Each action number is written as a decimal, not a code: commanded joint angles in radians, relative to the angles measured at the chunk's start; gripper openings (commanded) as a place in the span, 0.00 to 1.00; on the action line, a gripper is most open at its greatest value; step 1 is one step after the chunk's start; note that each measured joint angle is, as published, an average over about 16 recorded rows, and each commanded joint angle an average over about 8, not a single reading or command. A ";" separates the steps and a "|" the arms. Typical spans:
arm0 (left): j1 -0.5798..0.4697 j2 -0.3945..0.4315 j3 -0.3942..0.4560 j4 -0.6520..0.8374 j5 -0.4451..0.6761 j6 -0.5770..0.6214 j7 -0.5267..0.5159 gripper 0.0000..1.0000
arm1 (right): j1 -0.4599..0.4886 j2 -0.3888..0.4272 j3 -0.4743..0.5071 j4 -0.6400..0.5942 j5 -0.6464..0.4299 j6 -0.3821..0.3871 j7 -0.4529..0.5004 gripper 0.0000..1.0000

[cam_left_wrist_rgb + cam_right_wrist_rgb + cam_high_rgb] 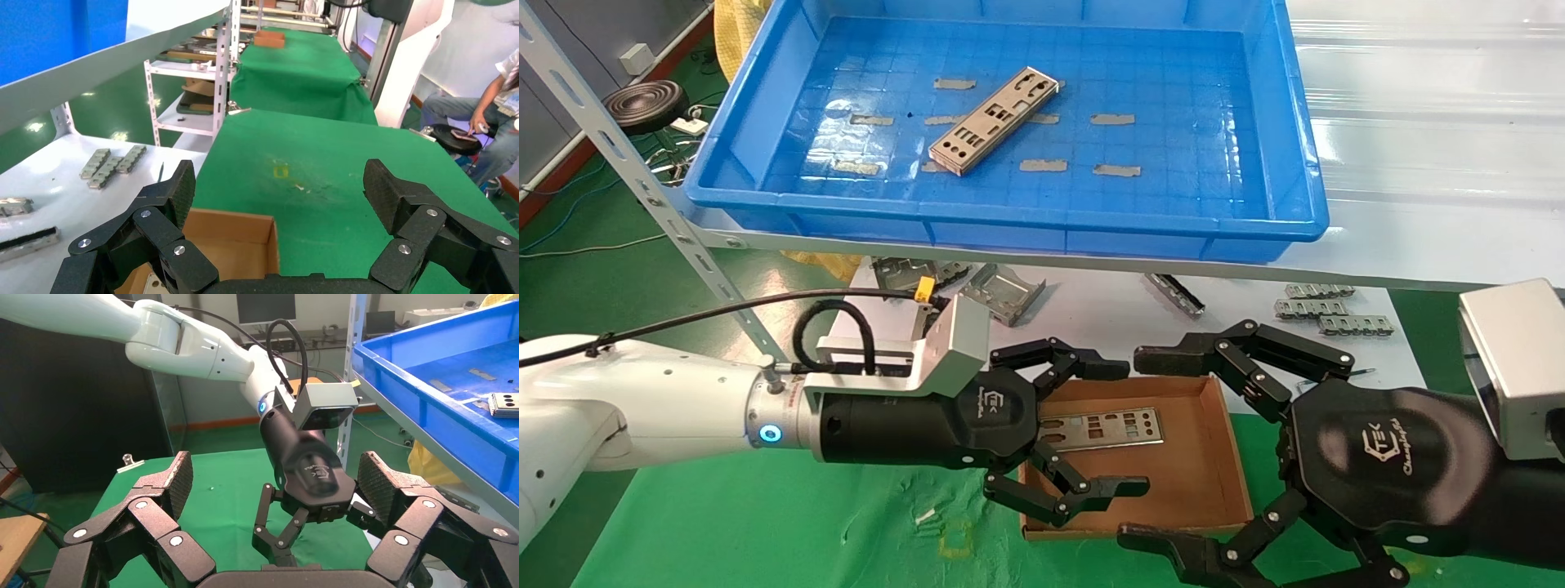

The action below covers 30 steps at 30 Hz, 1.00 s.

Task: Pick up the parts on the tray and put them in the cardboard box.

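One long silver-grey punched part lies slantwise on the floor of the blue tray, which sits on the upper shelf. A second part lies flat in the brown cardboard box on the green cloth below. My left gripper hovers open over the box's left side, empty; in its wrist view it spans the box corner. The right gripper faces it from the right, open and empty. The tray and its part also show in the right wrist view.
Folded grey brackets and toothed strips lie on the white table under the shelf. A slanted perforated shelf post stands at left. A seated person is off to one side in the left wrist view.
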 commanded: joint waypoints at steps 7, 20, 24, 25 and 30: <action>0.039 -0.049 -0.064 -0.087 0.017 -0.018 -0.042 1.00 | 0.000 0.000 0.000 0.000 0.000 0.000 0.000 1.00; 0.138 -0.182 -0.232 -0.305 0.049 -0.043 -0.159 1.00 | 0.000 0.000 0.000 0.000 0.000 0.000 0.000 1.00; 0.169 -0.223 -0.284 -0.372 0.059 -0.050 -0.194 1.00 | 0.000 0.000 0.000 0.000 0.000 0.000 0.000 1.00; 0.177 -0.233 -0.297 -0.389 0.062 -0.052 -0.204 1.00 | 0.000 0.000 0.000 0.000 0.000 0.000 0.000 1.00; 0.215 -0.284 -0.362 -0.472 0.074 -0.062 -0.248 1.00 | 0.000 0.000 0.000 0.000 0.000 0.000 0.000 1.00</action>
